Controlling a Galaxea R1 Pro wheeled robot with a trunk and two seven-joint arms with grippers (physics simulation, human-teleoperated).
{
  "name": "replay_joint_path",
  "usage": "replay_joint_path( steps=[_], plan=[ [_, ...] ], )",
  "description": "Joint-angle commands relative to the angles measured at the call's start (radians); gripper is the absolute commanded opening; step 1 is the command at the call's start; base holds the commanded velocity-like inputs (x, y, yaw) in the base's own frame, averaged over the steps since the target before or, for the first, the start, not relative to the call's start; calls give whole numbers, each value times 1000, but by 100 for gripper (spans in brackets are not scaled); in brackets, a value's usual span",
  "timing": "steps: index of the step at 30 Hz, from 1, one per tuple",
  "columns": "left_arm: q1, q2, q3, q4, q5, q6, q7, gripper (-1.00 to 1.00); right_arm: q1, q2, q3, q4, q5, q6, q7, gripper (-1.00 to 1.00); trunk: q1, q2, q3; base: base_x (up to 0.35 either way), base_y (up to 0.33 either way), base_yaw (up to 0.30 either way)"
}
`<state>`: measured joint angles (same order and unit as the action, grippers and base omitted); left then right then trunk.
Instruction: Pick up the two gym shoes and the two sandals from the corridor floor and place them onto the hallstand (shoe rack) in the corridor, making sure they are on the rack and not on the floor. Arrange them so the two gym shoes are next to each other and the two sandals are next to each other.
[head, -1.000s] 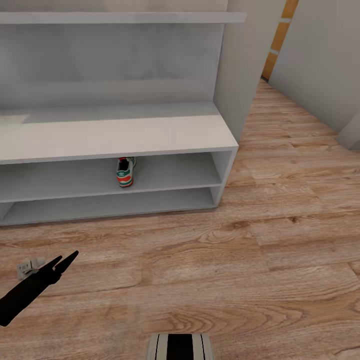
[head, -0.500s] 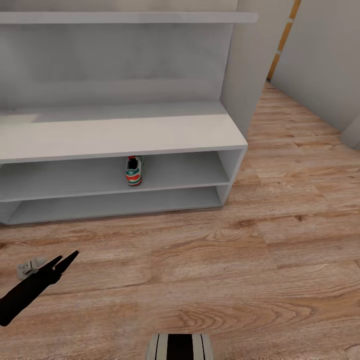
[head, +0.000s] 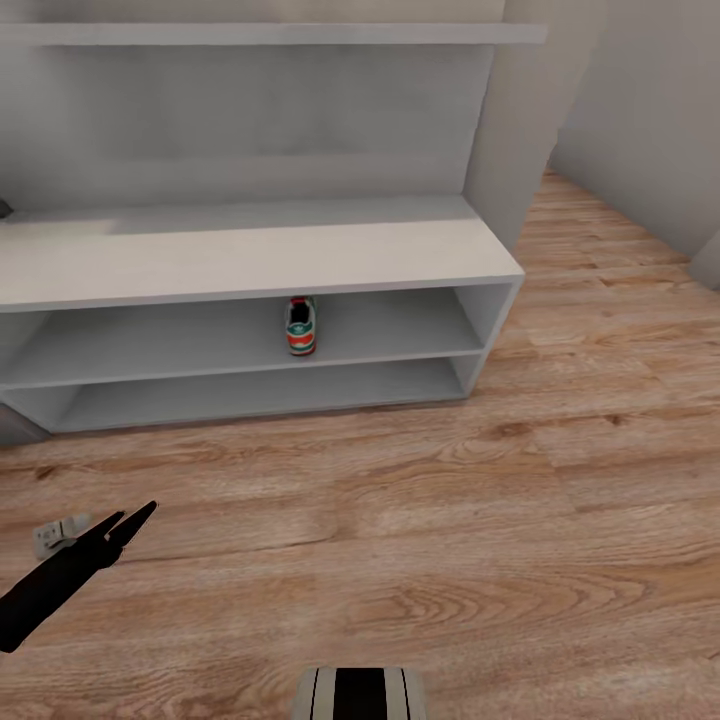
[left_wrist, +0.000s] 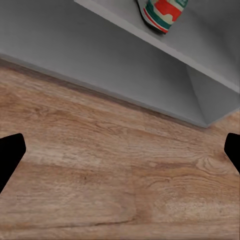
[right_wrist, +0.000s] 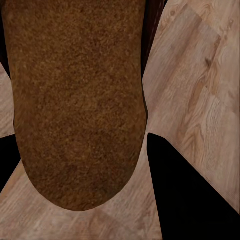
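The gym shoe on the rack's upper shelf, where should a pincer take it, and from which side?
Probably the heel end of the gym shoe. It stands heel-outward at the shelf's front edge in the hallstand, whose top board blocks access from above, so come in level from the open front, jaws across the heel's sides.

Light is even and diffuse, with no visible source and no glare. The hallstand has a brighter flat top, while its two open compartments sit in soft grey shade; a faint dark band lies where it meets the corridor floor. The left end effector renders as a flat black silhouette without surface detail. The head view looks slightly soft, and wood grain blurs close up in the wrist views.
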<state>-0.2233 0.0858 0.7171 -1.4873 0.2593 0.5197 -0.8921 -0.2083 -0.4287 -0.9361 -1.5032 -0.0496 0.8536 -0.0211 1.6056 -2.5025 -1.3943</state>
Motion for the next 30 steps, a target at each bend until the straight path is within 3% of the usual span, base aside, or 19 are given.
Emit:
replay_joint_path(
  steps=[1,30],
  plan=[
    [-1,0,1,1,7,8,-2,100,-1,0,-1,-2,-4,5,-3,-100,0,0,-1,-20,311,0],
    [-1,-1,0,1,6,8,-2,100,0,0,0,-2,-5,5,-3,-100,0,0,-1,-5,321,0]
  ],
)
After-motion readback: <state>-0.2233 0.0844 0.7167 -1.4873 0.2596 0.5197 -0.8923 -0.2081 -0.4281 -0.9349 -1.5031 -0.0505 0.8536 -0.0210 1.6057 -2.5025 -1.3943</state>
